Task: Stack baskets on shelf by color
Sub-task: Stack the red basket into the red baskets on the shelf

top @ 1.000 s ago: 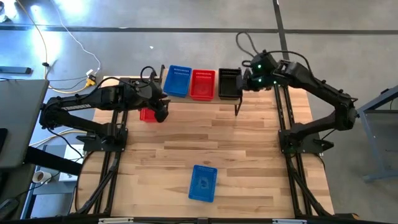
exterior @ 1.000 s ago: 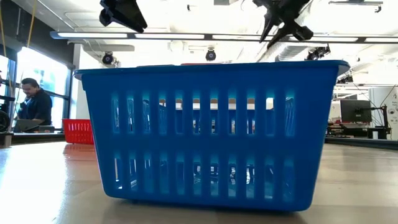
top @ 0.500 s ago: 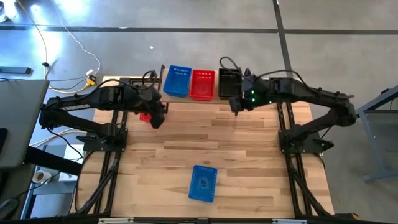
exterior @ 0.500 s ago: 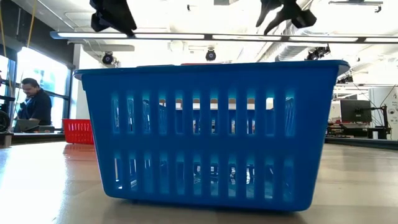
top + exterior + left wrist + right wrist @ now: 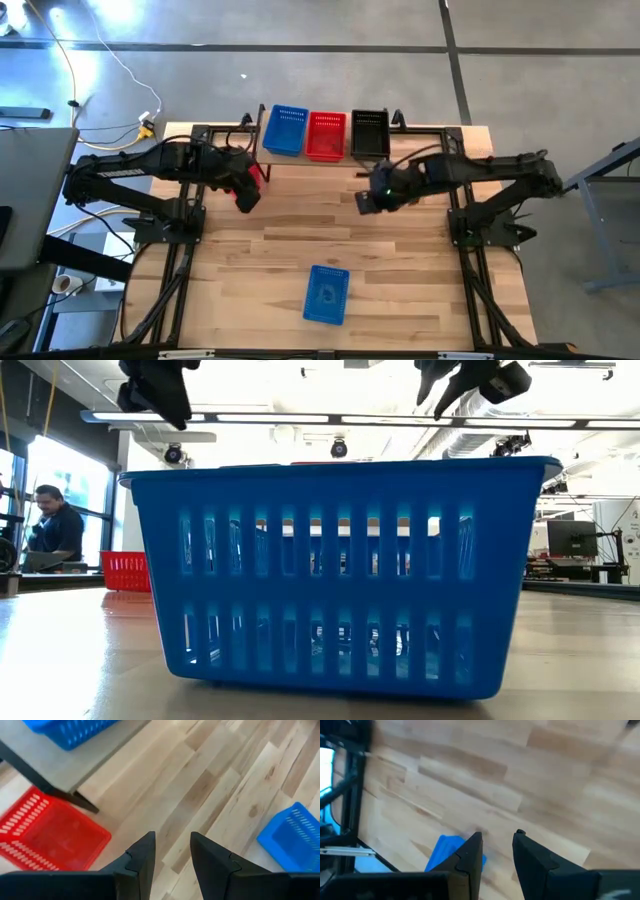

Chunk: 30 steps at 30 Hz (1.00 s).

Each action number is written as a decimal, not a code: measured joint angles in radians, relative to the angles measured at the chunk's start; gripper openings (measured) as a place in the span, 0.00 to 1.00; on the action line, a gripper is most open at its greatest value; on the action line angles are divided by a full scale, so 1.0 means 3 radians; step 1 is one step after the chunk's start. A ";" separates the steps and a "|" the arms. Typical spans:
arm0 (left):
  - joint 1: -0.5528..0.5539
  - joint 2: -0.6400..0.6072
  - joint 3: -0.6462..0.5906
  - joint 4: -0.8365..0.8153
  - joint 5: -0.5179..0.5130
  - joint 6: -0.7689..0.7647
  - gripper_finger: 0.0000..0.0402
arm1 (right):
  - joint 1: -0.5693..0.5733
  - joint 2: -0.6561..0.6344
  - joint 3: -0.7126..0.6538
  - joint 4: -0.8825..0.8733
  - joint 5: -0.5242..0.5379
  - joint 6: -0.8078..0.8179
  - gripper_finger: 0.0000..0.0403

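Note:
On the shelf (image 5: 82, 764) at the table's far edge stand a blue basket (image 5: 289, 131), a red basket (image 5: 326, 135) and a black basket (image 5: 369, 133) in a row. Another red basket (image 5: 256, 173) rests upright on the table beside the shelf's left end, partly under my left arm. A second blue basket (image 5: 326, 294) sits upright near the table's near edge. My left gripper (image 5: 243, 200) hovers open just nearer than the red basket (image 5: 47, 837). My right gripper (image 5: 364, 203) hovers open over bare wood near the middle, holding nothing.
Bare wooden tabletop (image 5: 300, 235) lies between the shelf and the near blue basket (image 5: 340, 570), which fills the low view. The shelf's black leg (image 5: 60, 795) stands next to the red basket. A person (image 5: 55, 530) sits in the room beyond the table's left side.
My right gripper has drawn away from the black basket on the shelf, moving toward the near edge and leftward to the table's middle. My left gripper has shifted a little toward the near and left edges. No basket has moved.

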 joint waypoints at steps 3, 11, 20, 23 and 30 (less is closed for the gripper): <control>-0.0088 0.0000 0.0000 -0.0108 0.0000 -0.0093 0.29 | 0.0157 0.0123 0.0000 0.0090 -0.0023 0.0213 0.23; -0.0422 0.0000 0.0000 -0.0129 0.0001 -0.0404 0.29 | 0.0561 0.0488 0.0000 0.0307 -0.0022 0.0748 0.23; -0.0809 0.0000 0.0000 -0.0127 -0.0001 -0.0791 0.29 | 0.0919 0.0874 0.0000 0.0406 -0.0036 0.1129 0.23; -0.0940 0.0001 0.0000 -0.0125 -0.0001 -0.1091 0.29 | 0.1004 0.0961 0.0000 0.0515 -0.0032 0.1160 0.23; -0.1355 0.0071 -0.0002 -0.0071 -0.0191 -0.1553 0.29 | 0.1127 0.0981 0.0000 0.0711 0.0190 0.1154 0.23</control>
